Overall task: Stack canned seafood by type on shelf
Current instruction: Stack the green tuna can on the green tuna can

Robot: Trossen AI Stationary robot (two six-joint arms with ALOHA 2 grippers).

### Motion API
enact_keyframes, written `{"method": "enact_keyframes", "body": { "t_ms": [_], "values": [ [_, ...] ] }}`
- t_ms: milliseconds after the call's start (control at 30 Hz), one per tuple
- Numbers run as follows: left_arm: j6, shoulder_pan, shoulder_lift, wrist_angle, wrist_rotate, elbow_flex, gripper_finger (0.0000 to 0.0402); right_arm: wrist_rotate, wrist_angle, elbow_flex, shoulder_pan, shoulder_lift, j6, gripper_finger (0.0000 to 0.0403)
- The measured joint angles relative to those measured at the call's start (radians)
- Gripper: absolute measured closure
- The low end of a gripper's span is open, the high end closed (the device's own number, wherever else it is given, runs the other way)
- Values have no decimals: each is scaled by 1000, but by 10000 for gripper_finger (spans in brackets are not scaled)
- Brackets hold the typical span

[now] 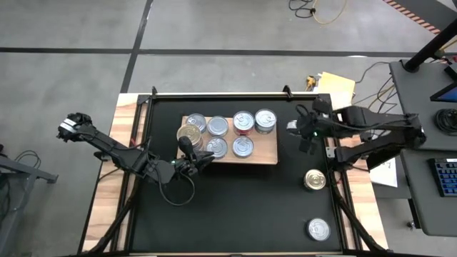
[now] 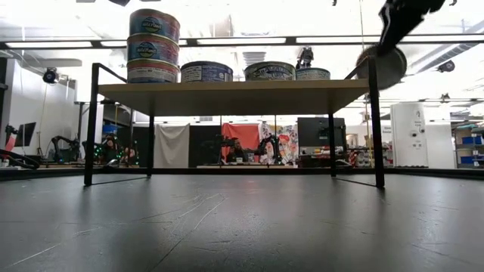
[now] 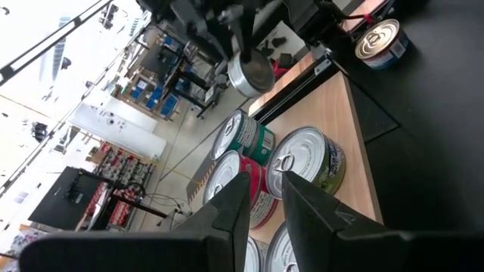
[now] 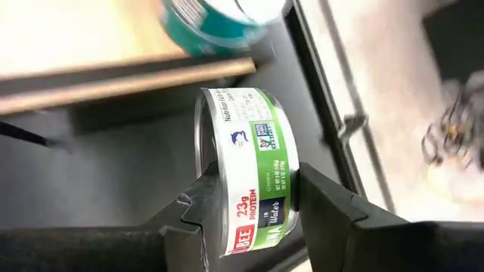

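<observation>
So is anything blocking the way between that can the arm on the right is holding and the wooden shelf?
Nothing visible does. The right gripper holds a green-labelled can in the air just off the shelf's right end, with only bare black mat between. The nearest cans on the shelf leave a free spot at that end.

Wood shelf (image 1: 267, 154) on black mat (image 1: 235, 207), tins (image 1: 243, 123) atop.

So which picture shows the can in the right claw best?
The right wrist view: the can fills the picture, on its edge between the right claw fingers, green label readable. The high view hides it under the arm. The low view shows its round face, top right. The left wrist view shows it far off and small.
</observation>
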Motion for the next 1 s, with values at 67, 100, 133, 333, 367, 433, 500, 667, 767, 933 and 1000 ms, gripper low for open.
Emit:
{"method": "enact_keyframes", "body": {
  "t_ms": [67, 100, 133, 333, 367, 433, 500, 667, 767, 933, 1000],
  "values": [
    [0, 0, 0, -1, 0, 0, 338, 52, -2, 15, 85, 7, 39, 278],
    [0, 0, 0, -2, 0, 0, 338, 80, -2, 17, 131, 10, 54, 278],
    [0, 0, 0, -3, 0, 0, 338, 109, -4, 18, 179, 17, 73, 278],
    [0, 0, 0, -3, -8, 0, 338, 347, -65, 25, 476, 123, 198, 278],
    [0, 0, 0, -2, -8, 0, 338, 396, -64, 28, 524, 146, 198, 278],
    [-6, 0, 0, -2, -8, 0, 338, 477, -64, 35, 609, 196, 194, 278],
    [-18, 0, 0, 0, -8, 0, 338, 550, -63, 47, 669, 248, 194, 278],
    [-23, 0, 0, 1, -8, 0, 338, 673, -63, 92, 740, 348, 210, 278],
    [-41, 0, 0, 1, -11, 0, 338, 734, -55, 104, 753, 405, 218, 278],
    [-96, 0, 3, -8, -11, 0, 338, 934, -25, 106, 767, 503, 220, 278],
    [-120, 0, 3, -7, -11, -3, 338, 1007, -16, 106, 773, 541, 239, 278]
  ]
}}
